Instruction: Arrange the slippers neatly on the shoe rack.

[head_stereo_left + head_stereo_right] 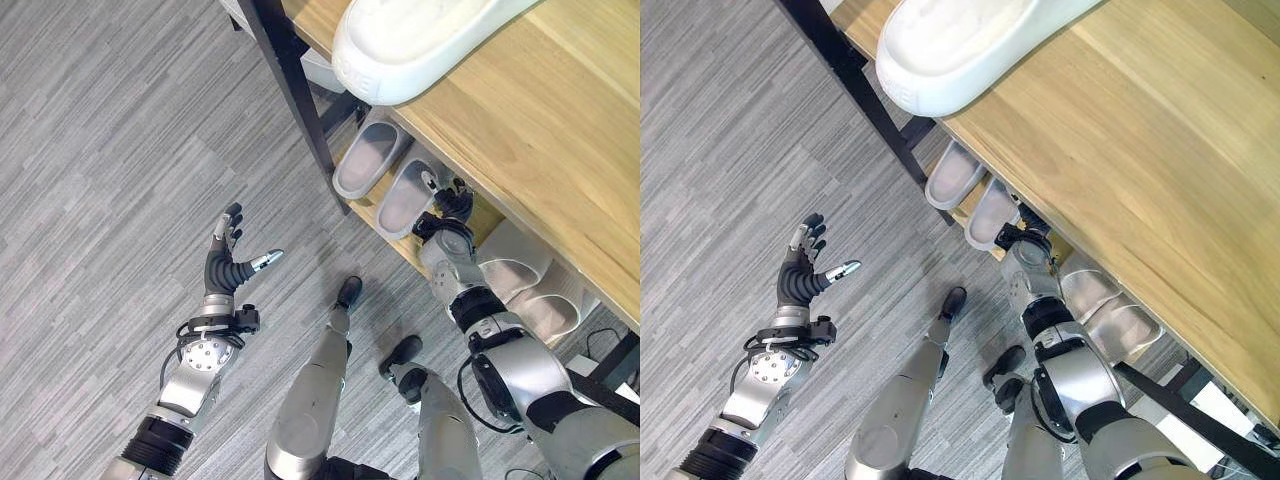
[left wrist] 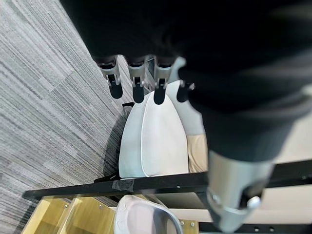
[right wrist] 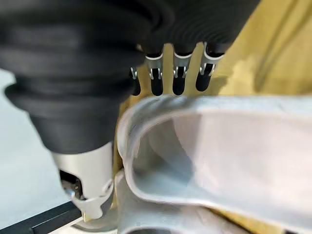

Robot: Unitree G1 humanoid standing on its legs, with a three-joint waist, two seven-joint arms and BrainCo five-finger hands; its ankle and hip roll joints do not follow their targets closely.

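Your right hand (image 1: pixel 447 212) reaches into the rack's (image 1: pixel 540 120) lower shelf (image 1: pixel 368 212), right at the heel of a grey slipper (image 1: pixel 406 196). In its wrist view the fingers (image 3: pixel 178 78) run straight past the slipper's rim and the thumb sits below it, so the hand looks relaxed; whether it actually touches the slipper, you cannot tell. A second grey slipper (image 1: pixel 368 160) lies just beside the first, toes inward, and a pale pair (image 1: pixel 525 283) sits further along the same shelf. A white slipper (image 1: pixel 420 40) rests on the wooden top, overhanging the edge. Your left hand (image 1: pixel 228 258) hovers over the floor (image 1: pixel 110 170), well apart from the rack, fingers spread and holding nothing.
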